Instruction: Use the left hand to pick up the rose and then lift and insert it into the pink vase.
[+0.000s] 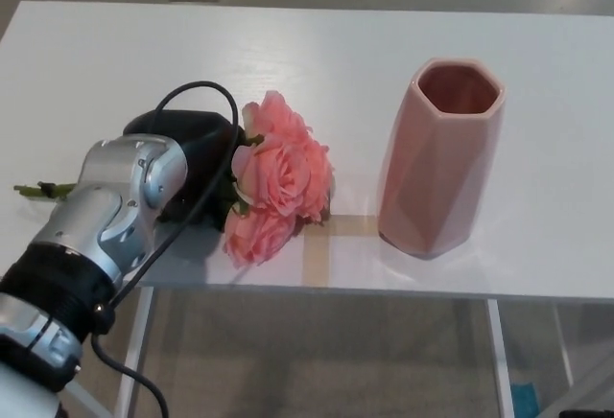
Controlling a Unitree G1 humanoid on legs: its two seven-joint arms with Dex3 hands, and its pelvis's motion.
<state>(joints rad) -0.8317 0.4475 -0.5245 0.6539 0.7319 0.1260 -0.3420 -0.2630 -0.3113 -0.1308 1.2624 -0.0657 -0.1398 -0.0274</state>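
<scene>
A lab-like test setup: bare white table [115, 44] with tape marks [321, 236], concrete floor [317, 356].

Silver arm [115, 202], black hand [197, 154], looping cable [197, 92]

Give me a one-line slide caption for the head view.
Robot's left hand at the pink artificial rose bunch on the white table, beside the upright pink faceted ceramic vase.

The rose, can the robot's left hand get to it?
Probably yes. The left hand is already right against the rose by its leaves, with nothing between them.
</scene>
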